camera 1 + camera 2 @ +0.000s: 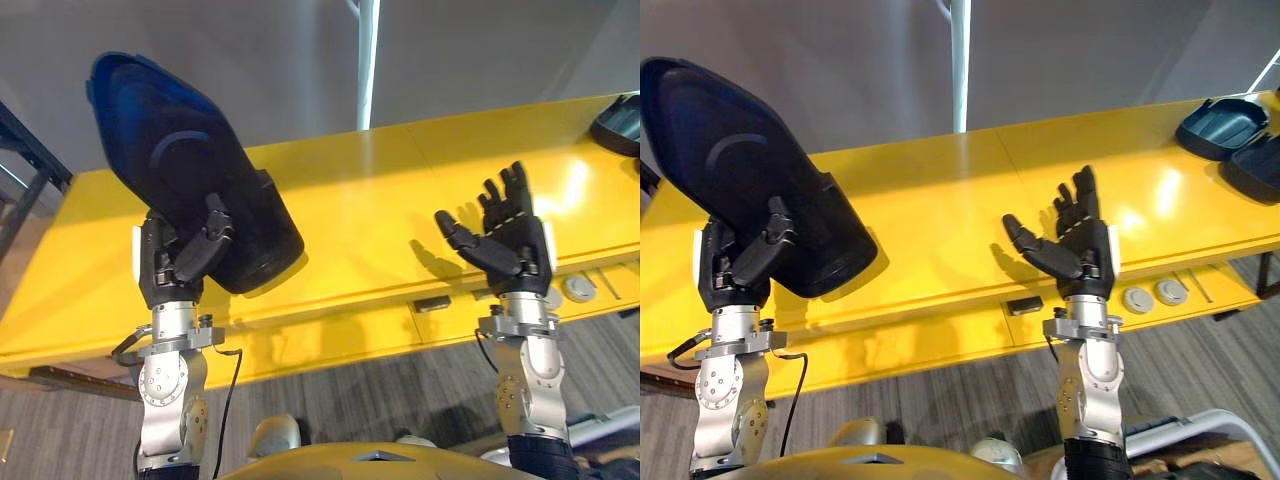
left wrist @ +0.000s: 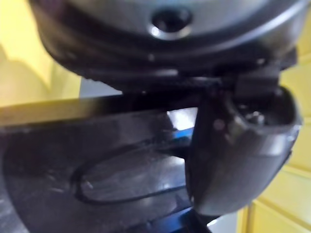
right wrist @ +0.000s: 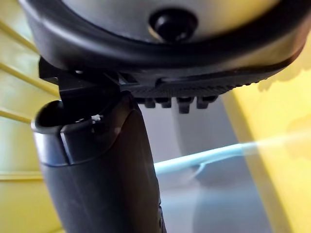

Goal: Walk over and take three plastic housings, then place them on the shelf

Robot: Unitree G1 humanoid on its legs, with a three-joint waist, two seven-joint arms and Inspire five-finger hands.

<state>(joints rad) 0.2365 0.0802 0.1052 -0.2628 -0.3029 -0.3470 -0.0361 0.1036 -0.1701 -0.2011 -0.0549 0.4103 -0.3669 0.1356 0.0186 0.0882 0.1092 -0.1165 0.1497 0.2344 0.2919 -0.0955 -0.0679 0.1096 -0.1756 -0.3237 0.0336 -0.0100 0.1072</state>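
The left hand (image 1: 178,258) is seen clenched on a large dark plastic housing (image 1: 180,150), its thumb (image 2: 238,150) pressed flat against the housing's face beside a raised oval outline, the fingers wrapped behind the lower end. The housing is held up over the left part of a long yellow table (image 1: 940,190), tilted so that its broad rounded end leans up and toward the robot's left, and a shadow is cast on the tabletop below it. The right hand (image 1: 1082,250) is raised palm inward above the table's near edge, well apart from the housing – its fingers are stretched straight, the thumb is spread to the side, and nothing is held in it. At the far right end of the table, two further housings (image 1: 1222,125) of the same dark plastic are laid just beside each other, hollow sides up. Two round grey discs (image 1: 1138,299) are set side by side on a lower ledge along the table's front, to the right of the right hand's wrist. Beyond the table a grey wall (image 1: 840,60) is crossed by a pale stripe (image 1: 960,60), and a dark metal frame (image 1: 25,170) stands at the table's left end.
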